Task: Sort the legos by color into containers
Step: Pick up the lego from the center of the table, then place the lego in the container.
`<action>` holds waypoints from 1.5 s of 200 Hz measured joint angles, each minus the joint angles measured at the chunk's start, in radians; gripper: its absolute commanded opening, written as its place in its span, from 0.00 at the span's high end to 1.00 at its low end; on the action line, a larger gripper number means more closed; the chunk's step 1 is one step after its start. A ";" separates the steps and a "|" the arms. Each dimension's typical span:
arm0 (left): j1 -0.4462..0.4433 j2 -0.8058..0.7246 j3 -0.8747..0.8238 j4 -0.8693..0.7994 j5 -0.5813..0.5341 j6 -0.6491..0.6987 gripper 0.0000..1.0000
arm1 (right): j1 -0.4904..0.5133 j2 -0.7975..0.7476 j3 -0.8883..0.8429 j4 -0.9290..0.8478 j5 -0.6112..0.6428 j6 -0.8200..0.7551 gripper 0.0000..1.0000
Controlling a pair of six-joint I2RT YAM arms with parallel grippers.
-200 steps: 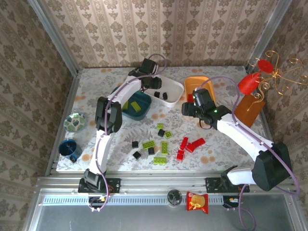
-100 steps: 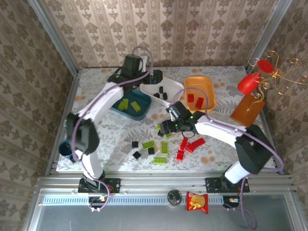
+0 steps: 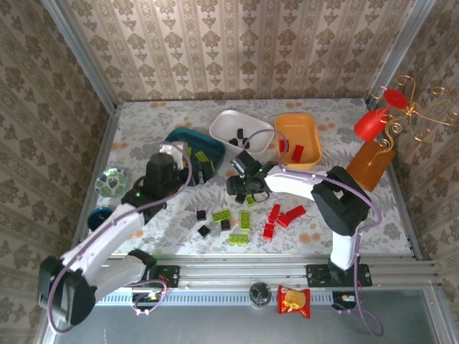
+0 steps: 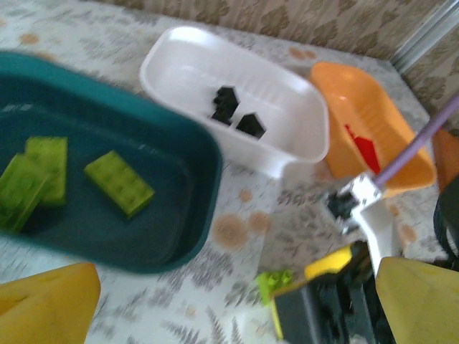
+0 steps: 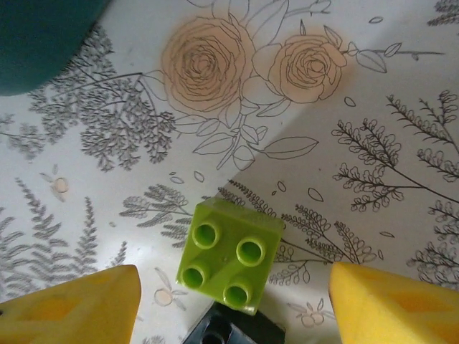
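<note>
1. Inspecting the right gripper (image 5: 233, 308), I find it spread wide, empty, above a lime-green brick (image 5: 231, 264).
2. Left gripper (image 4: 233, 304) likewise parted, empty, beside the teal tray (image 4: 193, 208).
3. Loose legos (image 3: 229, 218) lie on the table (image 3: 143, 136).

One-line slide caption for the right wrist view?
Open right claw over a four-stud green lego on the floral table, a black lego beside it, teal tray top left.

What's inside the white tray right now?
The white tray holds only black legos: a small cluster and one more beside it, about three in all. No green or red. The rim of the teal tray covers its near-left outer corner in the left wrist view.
</note>
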 measured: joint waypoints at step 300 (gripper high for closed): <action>0.000 -0.374 -0.221 -0.309 -0.028 -0.132 0.02 | -0.002 0.404 0.705 0.070 -0.212 -0.179 0.26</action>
